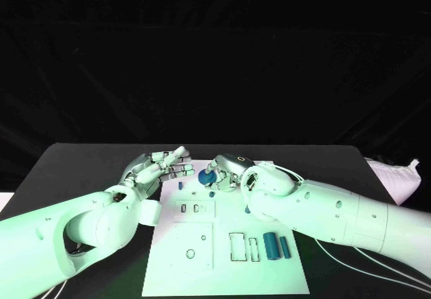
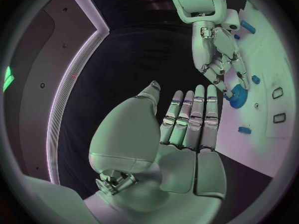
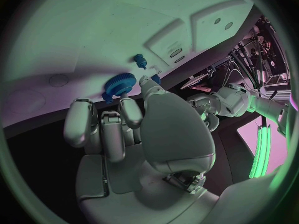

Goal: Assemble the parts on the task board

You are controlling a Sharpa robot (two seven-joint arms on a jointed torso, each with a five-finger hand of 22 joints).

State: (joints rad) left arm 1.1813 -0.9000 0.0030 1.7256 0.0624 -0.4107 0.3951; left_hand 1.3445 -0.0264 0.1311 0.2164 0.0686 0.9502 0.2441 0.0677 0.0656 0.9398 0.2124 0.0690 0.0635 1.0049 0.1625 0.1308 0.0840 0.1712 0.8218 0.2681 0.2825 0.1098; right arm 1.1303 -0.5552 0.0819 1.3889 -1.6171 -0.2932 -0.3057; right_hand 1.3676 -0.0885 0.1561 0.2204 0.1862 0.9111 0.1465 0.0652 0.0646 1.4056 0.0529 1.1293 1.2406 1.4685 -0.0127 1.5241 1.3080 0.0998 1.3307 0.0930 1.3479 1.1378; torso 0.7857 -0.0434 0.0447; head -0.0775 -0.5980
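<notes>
The left hand [image 1: 160, 167] hovers near the far left corner of the white board [image 1: 193, 268]. Its fingers [image 2: 194, 115] are straight and side by side, and it holds nothing. It looks like it is just held still in the air near the board.

Next comes the blue wheel with teeth [image 1: 207, 177], near the far edge of the board. The right hand [image 1: 235, 169] is right on it. In the right wrist view the fingers [image 3: 129, 110] touch the wheel [image 3: 119, 83] from behind. It looks like the hand pinches the wheel, but the grip itself is partly hidden. I think the hand is fitting the wheel onto its spot on the board.

A small blue peg [image 3: 141, 60] stands on the board just past the wheel. Two long blue sticks [image 1: 278, 246] lie side by side near the front right of the board, well away from both hands.

What could go wrong? The wheel could tip if the hand pushes it down crooked, and then it would not sit flat. It could also slip out and roll off the board onto the black desk [image 1: 89, 168]. The fingers are near the small peg too, so they might bump it.
</notes>
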